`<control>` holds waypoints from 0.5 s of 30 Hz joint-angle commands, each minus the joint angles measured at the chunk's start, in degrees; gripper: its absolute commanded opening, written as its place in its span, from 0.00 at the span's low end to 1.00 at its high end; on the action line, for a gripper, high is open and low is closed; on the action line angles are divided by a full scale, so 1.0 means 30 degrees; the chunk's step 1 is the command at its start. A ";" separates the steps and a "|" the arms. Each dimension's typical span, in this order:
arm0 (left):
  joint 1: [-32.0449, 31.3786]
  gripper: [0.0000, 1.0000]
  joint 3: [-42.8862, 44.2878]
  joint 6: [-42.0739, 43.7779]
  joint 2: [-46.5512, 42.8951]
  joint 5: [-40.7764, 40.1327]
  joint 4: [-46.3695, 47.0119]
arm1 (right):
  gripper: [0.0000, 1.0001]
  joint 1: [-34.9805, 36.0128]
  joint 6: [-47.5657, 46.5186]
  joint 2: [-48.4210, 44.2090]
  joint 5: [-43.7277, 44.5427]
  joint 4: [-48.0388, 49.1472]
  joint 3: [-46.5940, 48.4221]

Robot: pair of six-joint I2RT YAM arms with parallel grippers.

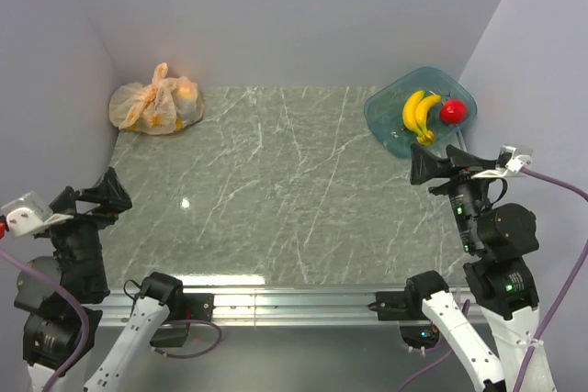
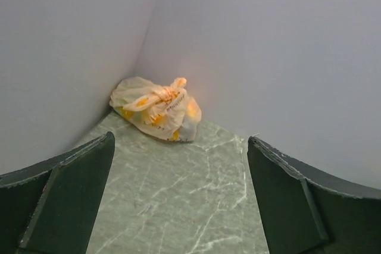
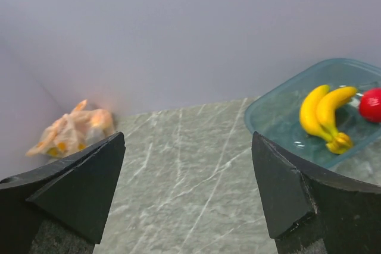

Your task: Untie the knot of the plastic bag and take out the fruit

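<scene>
The plastic bag [image 1: 156,106] lies tied in the far left corner against the walls, with yellow-orange fruit showing through it. Its knot [image 1: 163,81] sticks up at the top. The bag [image 2: 156,110] and its knot [image 2: 169,92] are ahead in the left wrist view. The bag is also far left in the right wrist view [image 3: 71,130]. My left gripper [image 1: 115,192] is open and empty at the near left, well short of the bag; the same gripper [image 2: 181,141] frames bare table. My right gripper [image 1: 418,165] is open and empty at the near right, as its own view [image 3: 187,138] shows.
A teal clear tub [image 1: 381,121] stands at the far right, just beyond my right gripper, holding bananas [image 1: 419,115] and a red fruit [image 1: 452,112]. It shows too in the right wrist view [image 3: 280,117]. Walls close the back and both sides of the marbled table [image 1: 276,190].
</scene>
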 commanded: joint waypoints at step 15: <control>-0.0027 0.99 -0.1173 -0.2886 1.0703 0.3975 0.5275 | 0.93 0.0532 0.1679 -0.0582 -0.4582 0.0816 -0.1979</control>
